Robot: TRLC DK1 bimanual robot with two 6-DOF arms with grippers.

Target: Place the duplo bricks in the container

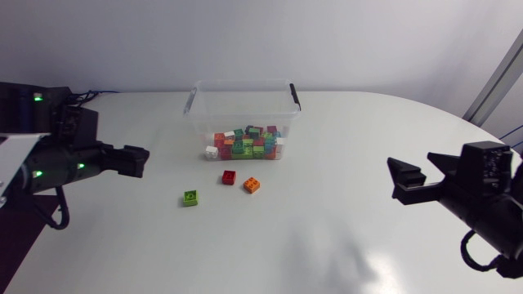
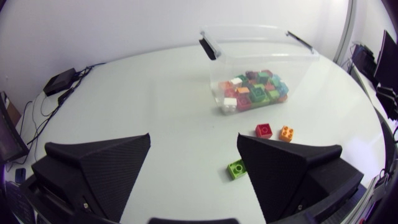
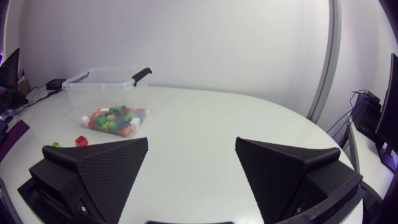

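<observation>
**Three bricks loose, both claws empty**

Left gripper (image 2: 193, 135) and right gripper (image 3: 191, 140): textured matte wedge fingers spread wide, holding nothing, one well off each side of the container (image 1: 196, 114); green brick (image 1: 190, 198) farthest out from its front wall; orange brick (image 1: 252, 185) closer; red brick (image 1: 229, 177) closest, studs down; container is clear plastic, rectangular, with black handles (image 1: 295, 96) and mixed bricks (image 1: 245, 144) heaped inside.
</observation>
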